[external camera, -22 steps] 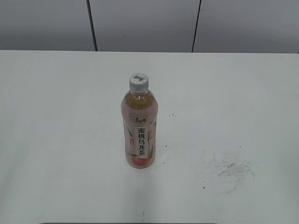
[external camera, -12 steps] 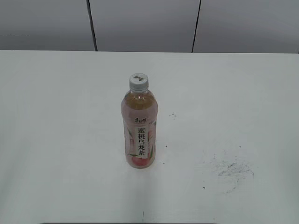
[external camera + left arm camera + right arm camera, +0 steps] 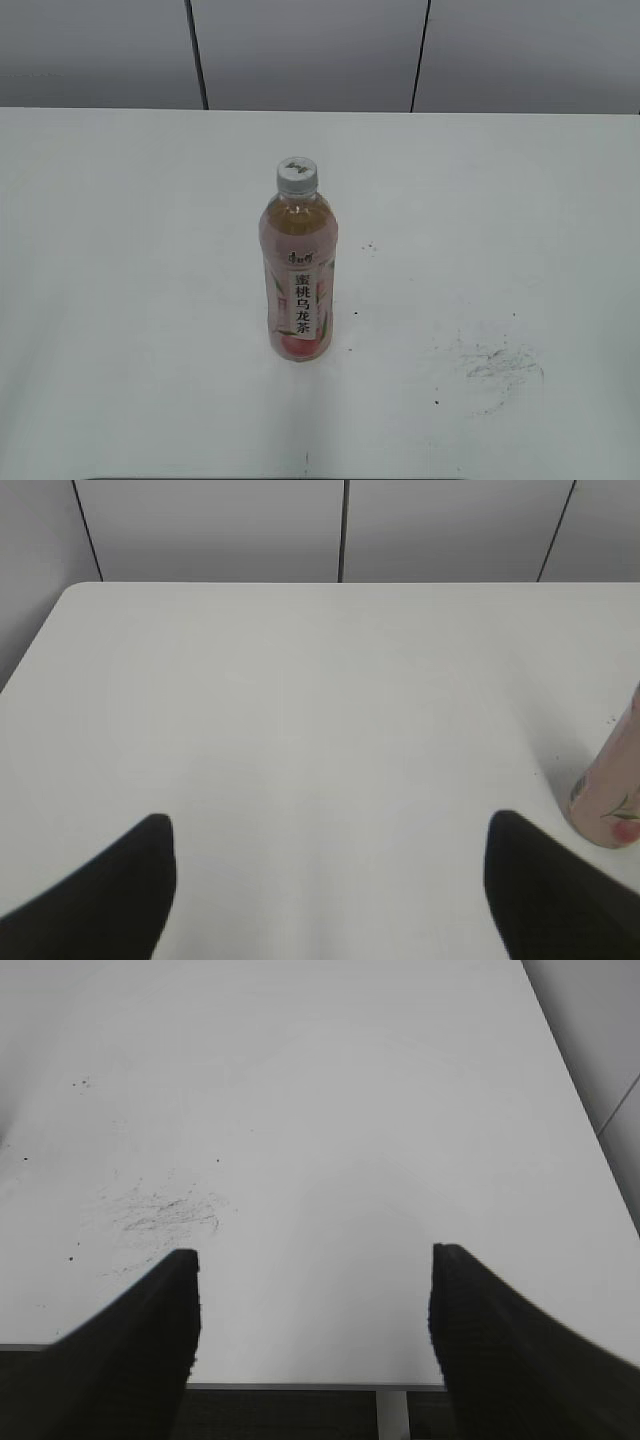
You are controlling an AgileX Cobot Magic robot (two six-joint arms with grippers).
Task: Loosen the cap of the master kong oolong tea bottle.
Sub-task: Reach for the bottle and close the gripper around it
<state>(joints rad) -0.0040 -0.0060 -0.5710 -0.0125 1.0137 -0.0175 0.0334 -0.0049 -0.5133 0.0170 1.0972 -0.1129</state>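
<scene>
The master kong oolong tea bottle (image 3: 299, 270) stands upright in the middle of the white table (image 3: 120, 250), pink peach label and white strip of black characters facing the camera. Its white-grey ribbed cap (image 3: 298, 174) sits on the neck. The bottle's base shows at the right edge of the left wrist view (image 3: 612, 795). My left gripper (image 3: 328, 845) is open and empty, over bare table left of the bottle. My right gripper (image 3: 314, 1280) is open and empty near the table's front edge. Neither gripper shows in the exterior view.
A patch of dark scuff marks (image 3: 495, 365) lies on the table right of the bottle, also in the right wrist view (image 3: 160, 1210). A grey panelled wall (image 3: 310, 50) rises behind the table's far edge.
</scene>
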